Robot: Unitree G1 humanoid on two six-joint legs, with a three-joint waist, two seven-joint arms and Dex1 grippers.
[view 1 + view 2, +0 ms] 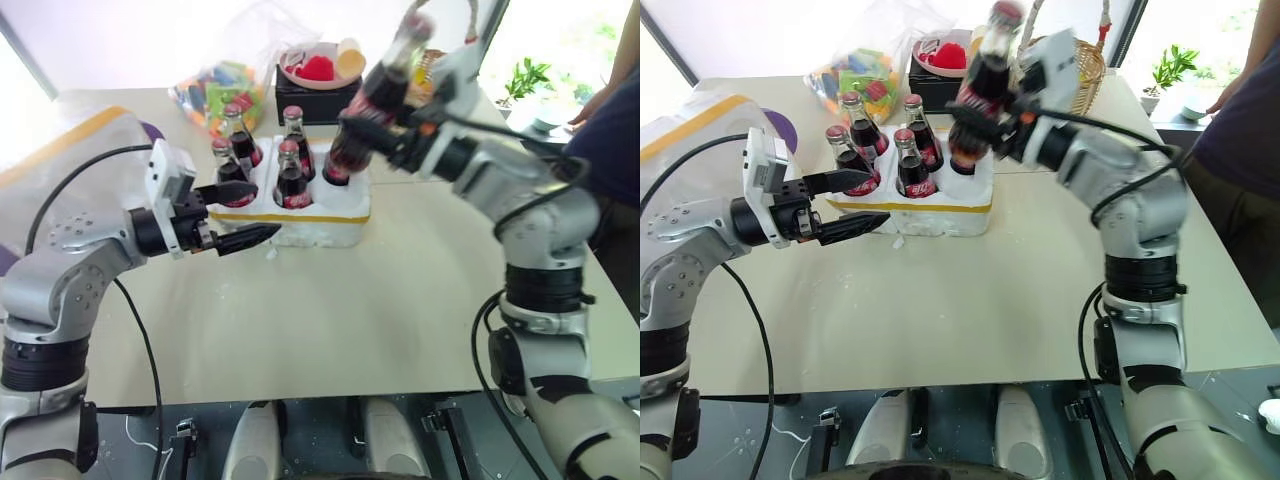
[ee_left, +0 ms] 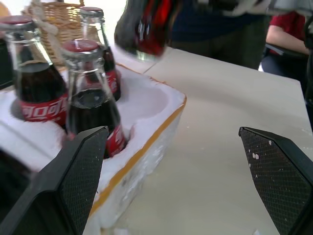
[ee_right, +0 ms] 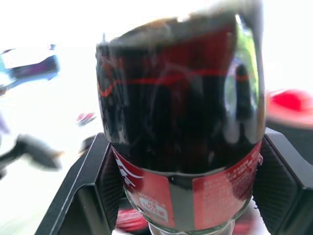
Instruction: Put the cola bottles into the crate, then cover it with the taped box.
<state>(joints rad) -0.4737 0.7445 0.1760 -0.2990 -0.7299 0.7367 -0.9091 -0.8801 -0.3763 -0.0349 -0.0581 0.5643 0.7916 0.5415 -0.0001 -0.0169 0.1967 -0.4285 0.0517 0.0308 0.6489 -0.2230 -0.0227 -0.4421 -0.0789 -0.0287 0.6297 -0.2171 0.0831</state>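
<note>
Right gripper is clamped on a cola bottle, held tilted above the crate at its right-hand end. Left gripper is held wide apart, empty, just beside the crate's front-left corner. Five bottles are seated in crate wells on the bench.

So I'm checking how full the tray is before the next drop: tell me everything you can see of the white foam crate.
The crate is a low white styrofoam block with round wells and a yellow tape strip along its rim, crumbly-looking at the edges. It sits flat on the table. Five cola bottles stand upright in wells; at least one front well is vacant. The open left gripper is at its front left edge. The right gripper holds a sixth bottle tilted above its right end.
</note>
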